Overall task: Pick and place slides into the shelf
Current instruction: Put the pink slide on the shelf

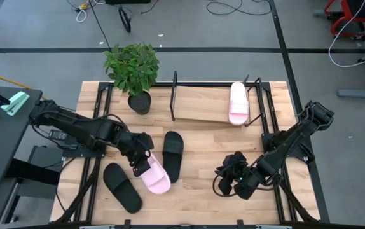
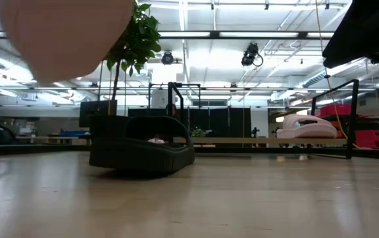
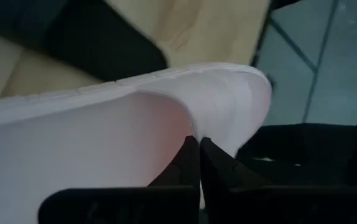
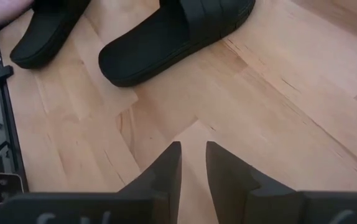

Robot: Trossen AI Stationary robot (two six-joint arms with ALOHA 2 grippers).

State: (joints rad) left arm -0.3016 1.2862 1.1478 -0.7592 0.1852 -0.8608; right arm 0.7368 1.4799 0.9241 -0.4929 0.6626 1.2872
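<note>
Pink slide (image 1: 154, 177) clenched in left pincer (image 1: 143, 166) above table (image 1: 201, 197); right pincer (image 4: 193, 165) slightly parted, empty.

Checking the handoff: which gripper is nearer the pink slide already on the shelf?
Right. The right gripper hovers over the table in front of the pink slide on the shelf; the left gripper, shut on the other pink slide, is farther across.

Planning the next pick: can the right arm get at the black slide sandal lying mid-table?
Probably yes: bare wooden table lies between the empty right gripper and the black slide sandal, with nothing between.
</note>
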